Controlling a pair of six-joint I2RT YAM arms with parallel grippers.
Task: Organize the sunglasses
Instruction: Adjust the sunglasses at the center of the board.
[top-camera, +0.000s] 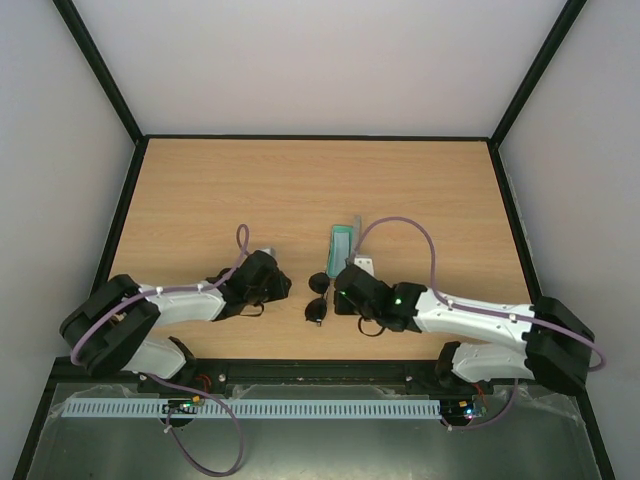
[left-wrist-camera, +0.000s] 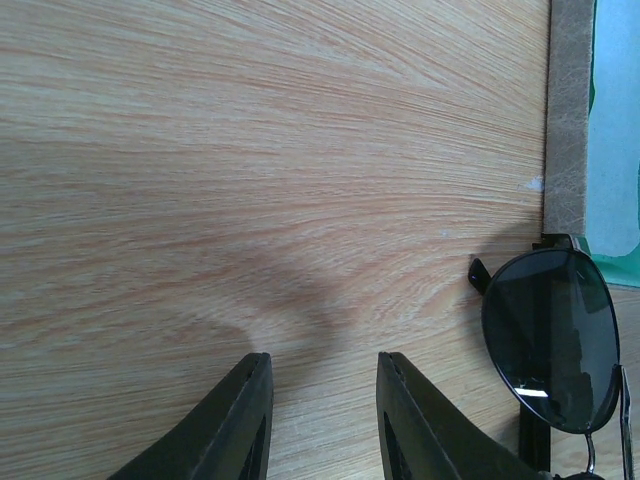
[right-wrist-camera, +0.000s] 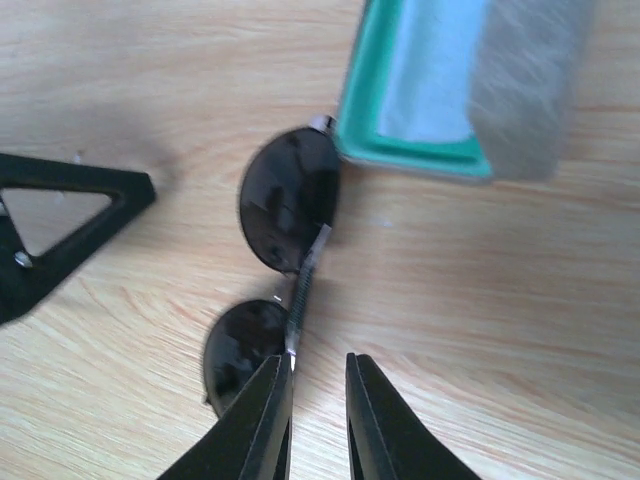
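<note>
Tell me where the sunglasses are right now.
In the top view the sunglasses lie mid-width on the table, just on the near side of the open case. The right wrist view shows them at the jaws of the right gripper.

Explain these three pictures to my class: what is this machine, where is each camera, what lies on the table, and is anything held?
The machine is two robot arms, a left arm and a right arm, bolted at the near edge of a wooden table. The wide picture comes from a camera above and behind them. The other two come from wrist cameras, each looking past its own two-fingered tool. On the table lie dark sunglasses next to an open grey case with green lining and a blue cloth inside. The left tool is open over bare wood, holding nothing. The right tool has its fingers narrowly apart at the tip of one temple; no grip shows.
</note>
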